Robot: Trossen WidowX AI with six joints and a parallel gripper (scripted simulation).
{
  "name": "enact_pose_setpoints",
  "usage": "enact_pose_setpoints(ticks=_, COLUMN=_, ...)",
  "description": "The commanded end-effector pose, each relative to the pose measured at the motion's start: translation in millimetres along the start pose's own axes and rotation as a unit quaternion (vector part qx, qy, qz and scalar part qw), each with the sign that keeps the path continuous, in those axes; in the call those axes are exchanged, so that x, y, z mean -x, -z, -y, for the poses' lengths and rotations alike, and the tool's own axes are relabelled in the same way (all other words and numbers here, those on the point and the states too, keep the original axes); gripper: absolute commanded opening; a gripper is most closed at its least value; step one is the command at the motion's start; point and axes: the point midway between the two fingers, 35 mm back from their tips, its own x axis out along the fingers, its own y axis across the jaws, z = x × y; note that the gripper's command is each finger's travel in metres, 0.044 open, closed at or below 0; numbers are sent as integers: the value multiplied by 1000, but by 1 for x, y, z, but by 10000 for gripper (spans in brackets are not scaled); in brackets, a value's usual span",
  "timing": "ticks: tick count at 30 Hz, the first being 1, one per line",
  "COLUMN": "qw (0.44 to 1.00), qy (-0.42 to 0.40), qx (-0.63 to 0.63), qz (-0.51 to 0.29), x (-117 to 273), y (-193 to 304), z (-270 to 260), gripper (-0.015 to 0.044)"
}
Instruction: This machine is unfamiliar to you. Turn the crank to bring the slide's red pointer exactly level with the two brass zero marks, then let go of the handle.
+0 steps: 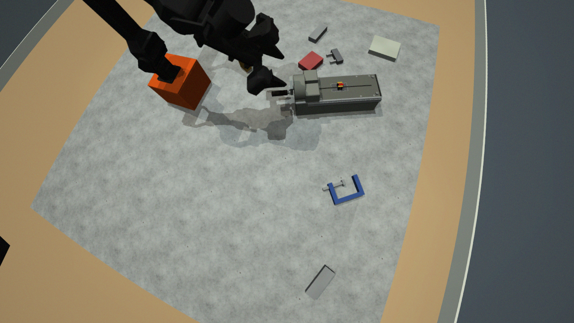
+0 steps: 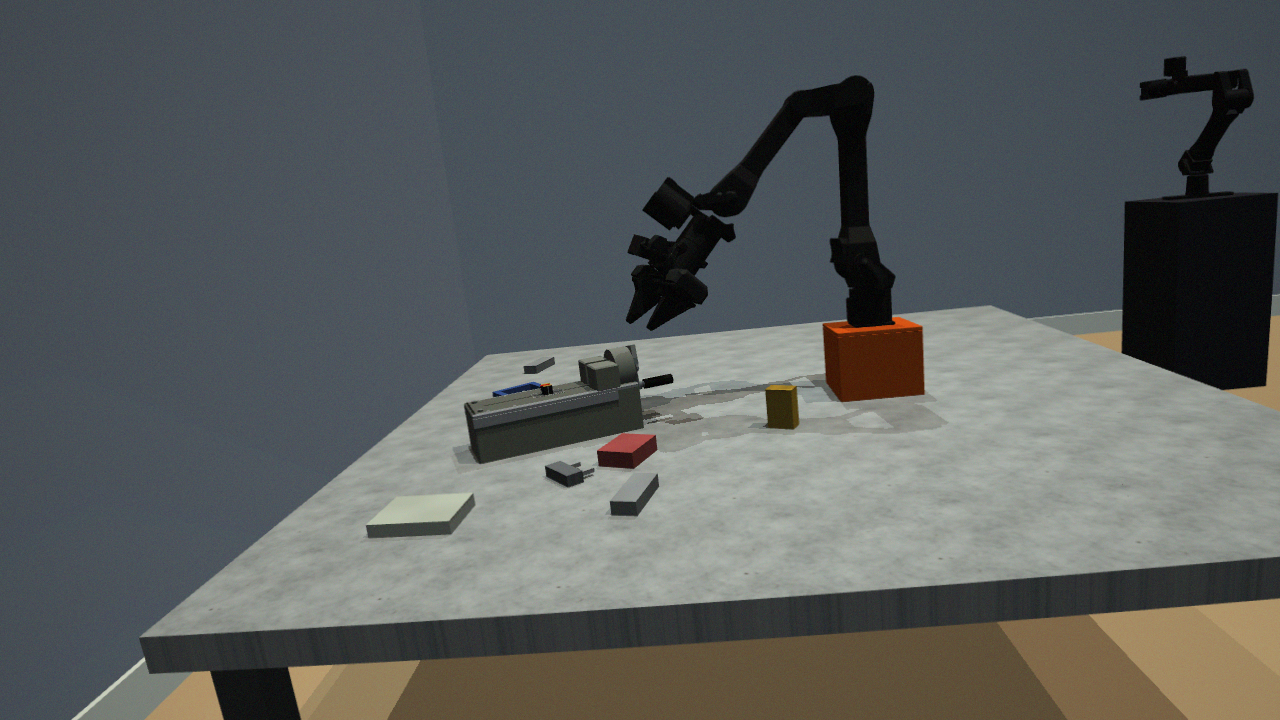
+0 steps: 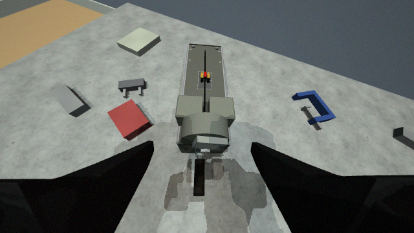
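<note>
The grey slide machine (image 1: 337,103) (image 2: 546,429) (image 3: 204,126) lies on the table. Its black crank handle (image 1: 279,92) (image 2: 658,379) (image 3: 198,178) sticks out of the drum end, free of any grip. On the top, the red pointer (image 1: 340,83) (image 3: 205,74) sits between the two brass marks (image 3: 201,75), level with them in the wrist view. My gripper (image 1: 282,69) (image 2: 646,320) (image 3: 204,145) is open and empty. It hangs well above and a little behind the handle, with its fingers spread to either side of it in the wrist view.
The arm stands on an orange block (image 1: 188,84) (image 2: 872,358). Beside the machine lie a red block (image 1: 310,60) (image 3: 129,118), a small grey bracket (image 1: 335,55) (image 3: 130,85), a cream slab (image 1: 384,47) (image 3: 138,40) and grey bars (image 1: 317,33) (image 1: 319,281). A blue clamp (image 1: 348,198) (image 3: 321,105) and a yellow block (image 2: 781,405) stand apart.
</note>
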Motion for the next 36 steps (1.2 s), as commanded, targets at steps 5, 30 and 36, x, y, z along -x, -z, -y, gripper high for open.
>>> enact_pose_setpoints(ticks=5, qw=1000, qy=2, qx=-4, qz=1, x=31, y=-26, z=-1, gripper=440)
enact_pose_setpoints(ticks=30, qw=994, qy=28, qx=-93, qz=-53, x=-41, y=-108, z=-7, gripper=440)
enact_pose_setpoints(ticks=36, qw=993, qy=30, qx=-99, qz=-56, x=-56, y=-103, z=-8, gripper=440)
